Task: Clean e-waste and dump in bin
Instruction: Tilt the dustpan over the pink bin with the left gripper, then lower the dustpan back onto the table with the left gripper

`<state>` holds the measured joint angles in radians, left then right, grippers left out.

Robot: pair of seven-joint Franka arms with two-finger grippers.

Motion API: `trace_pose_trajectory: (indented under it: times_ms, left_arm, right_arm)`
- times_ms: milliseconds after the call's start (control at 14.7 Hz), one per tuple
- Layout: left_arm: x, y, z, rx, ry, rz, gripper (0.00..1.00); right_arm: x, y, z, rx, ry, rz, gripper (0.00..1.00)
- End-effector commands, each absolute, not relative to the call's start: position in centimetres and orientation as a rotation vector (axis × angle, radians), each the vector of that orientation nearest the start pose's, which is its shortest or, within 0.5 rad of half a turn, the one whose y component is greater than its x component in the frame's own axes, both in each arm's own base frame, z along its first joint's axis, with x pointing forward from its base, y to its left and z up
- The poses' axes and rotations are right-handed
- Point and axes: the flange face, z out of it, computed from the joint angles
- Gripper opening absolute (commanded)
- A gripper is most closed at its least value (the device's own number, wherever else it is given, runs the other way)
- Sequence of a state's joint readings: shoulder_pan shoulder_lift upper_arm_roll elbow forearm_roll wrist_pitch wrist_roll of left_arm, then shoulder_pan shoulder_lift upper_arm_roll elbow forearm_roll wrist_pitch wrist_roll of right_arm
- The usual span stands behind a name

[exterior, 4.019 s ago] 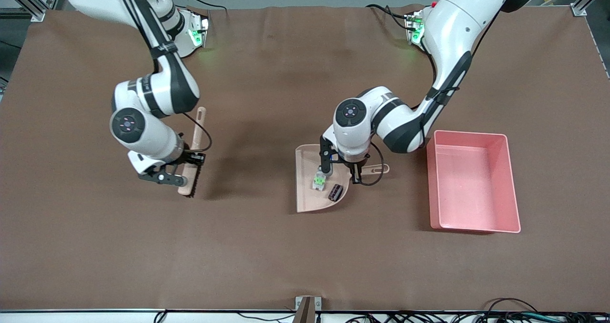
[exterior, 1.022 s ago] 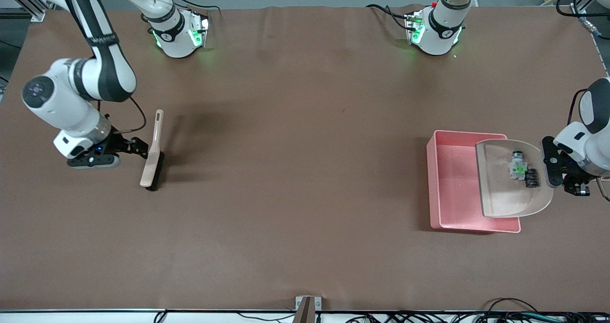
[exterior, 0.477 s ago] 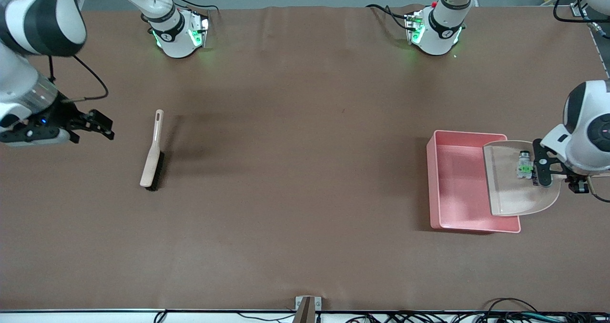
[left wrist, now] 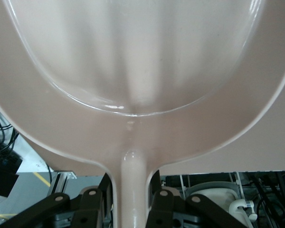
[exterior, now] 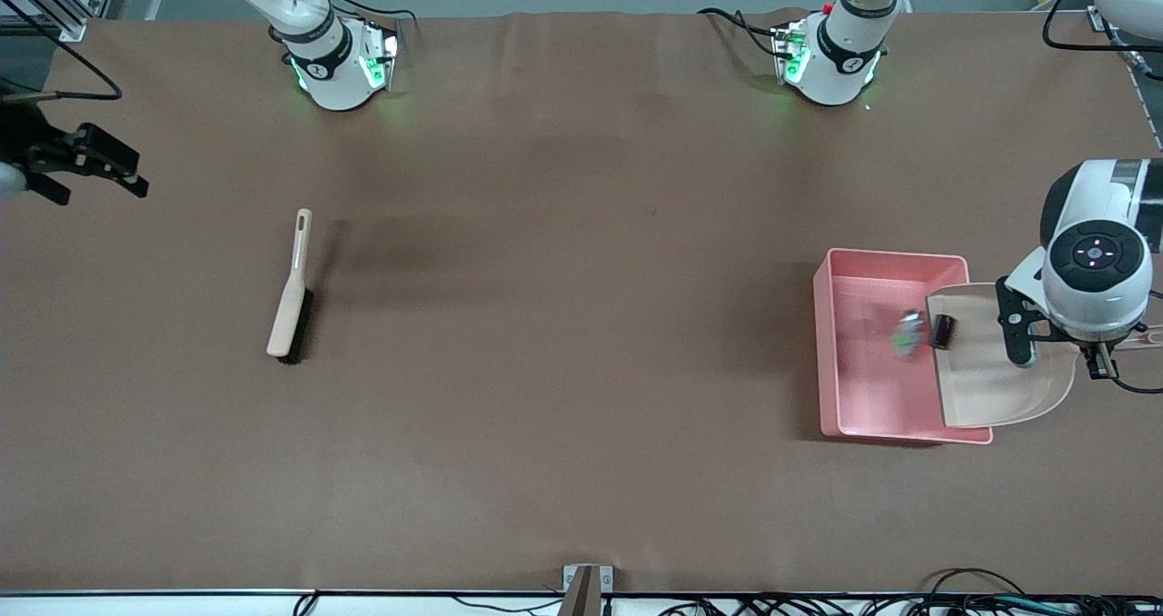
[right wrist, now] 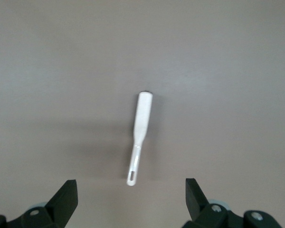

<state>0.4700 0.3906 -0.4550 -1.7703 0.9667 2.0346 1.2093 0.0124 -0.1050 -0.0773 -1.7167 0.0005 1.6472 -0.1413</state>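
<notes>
My left gripper (exterior: 1058, 351) is shut on the handle of the beige dustpan (exterior: 995, 380) and holds it tilted over the pink bin (exterior: 822, 352). In the left wrist view the fingers (left wrist: 97, 202) clamp the handle below the pan (left wrist: 133, 61). The whitish-grey part with a green spot (exterior: 907, 334) is blurred, just off the pan's lip over the bin's inside. The dark block (exterior: 941, 329) is at the pan's lip. My right gripper (exterior: 86, 166) is open and empty, in the air over the table's edge at the right arm's end.
A beige brush with dark bristles (exterior: 293, 289) lies on the brown table toward the right arm's end; it also shows in the right wrist view (right wrist: 141, 123), far below the open right gripper (right wrist: 129, 194).
The left gripper has tipped the dustpan further over the bin; both parts have slid to its lip and the whitish one is leaving it. The right gripper has moved farther from the brush.
</notes>
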Motion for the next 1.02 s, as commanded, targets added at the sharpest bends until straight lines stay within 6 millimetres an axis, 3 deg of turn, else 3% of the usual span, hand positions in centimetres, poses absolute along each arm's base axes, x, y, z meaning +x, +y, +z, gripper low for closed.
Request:
trace_pose_trajectory:
  times_ms: [0,136,409,613,749,954]
  left_arm:
    - [64.5,7.2,37.6,-1.677,1.843,0.596,0.05]
    - [64.8,6.9,38.3,-1.655,1.826,0.588,0.05]
    - [66.7,4.7,43.3,-1.652,1.778,0.474,0.05]
    - [67.5,0.5,46.6,-1.720,1.799,0.318,0.05]
    - [67.7,-3.4,48.5,-1.724,1.825,0.210,0.05]
    - [66.9,-10.5,48.5,-1.699,1.870,0.119,0.04]
  right_arm:
    - [55.9,-4.2,61.4,-3.248,-0.170,-0.023,1.00]
    - [56.3,-4.8,62.3,-3.243,-0.152,-0.071,1.00]
    - [57.4,-3.7,63.3,-3.239,-0.166,-0.118,1.00]
    - [56.7,-3.4,63.3,-3.181,-0.153,-0.091,1.00]
    - [56.2,-3.2,63.3,-3.167,-0.151,-0.057,1.00]
    - [56.2,-3.6,63.3,-3.166,-0.141,-0.056,1.00]
